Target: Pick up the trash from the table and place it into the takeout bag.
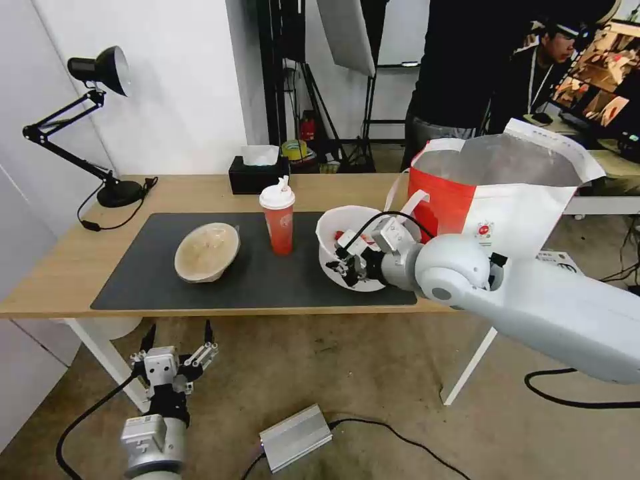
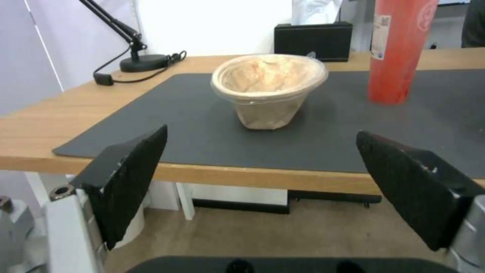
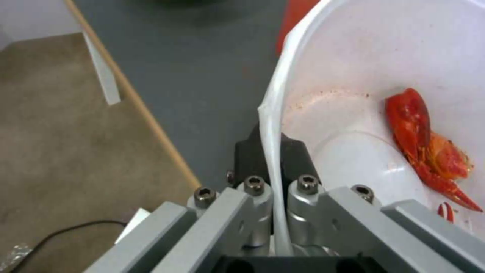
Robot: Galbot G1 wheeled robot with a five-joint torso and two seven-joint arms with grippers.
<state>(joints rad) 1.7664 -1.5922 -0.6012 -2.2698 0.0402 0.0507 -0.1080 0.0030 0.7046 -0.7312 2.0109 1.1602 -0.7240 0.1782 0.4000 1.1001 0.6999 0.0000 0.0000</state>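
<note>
My right gripper (image 1: 348, 261) (image 3: 270, 151) is shut on the rim of the white bowl (image 1: 333, 230) (image 3: 363, 76), which is tipped up over the dark mat (image 1: 133, 280) with red crayfish shells (image 3: 422, 144) inside. To its left stands the red cup (image 1: 279, 219) (image 2: 399, 49) with a white lid. The beige bowl (image 1: 205, 251) (image 2: 268, 87) rests further left on the mat. The takeout bag (image 1: 507, 187) stands open at the table's (image 1: 60, 267) right end, behind my right arm. My left gripper (image 1: 177, 333) (image 2: 263, 189) is held open in front of the table's front edge, facing the beige bowl.
A black tissue box (image 1: 257, 175) (image 2: 313, 40) sits at the table's back edge. A black desk lamp (image 1: 100, 73) with its base (image 2: 144, 62) and cable stands at the far left. A silver box (image 1: 295, 437) and cables lie on the floor.
</note>
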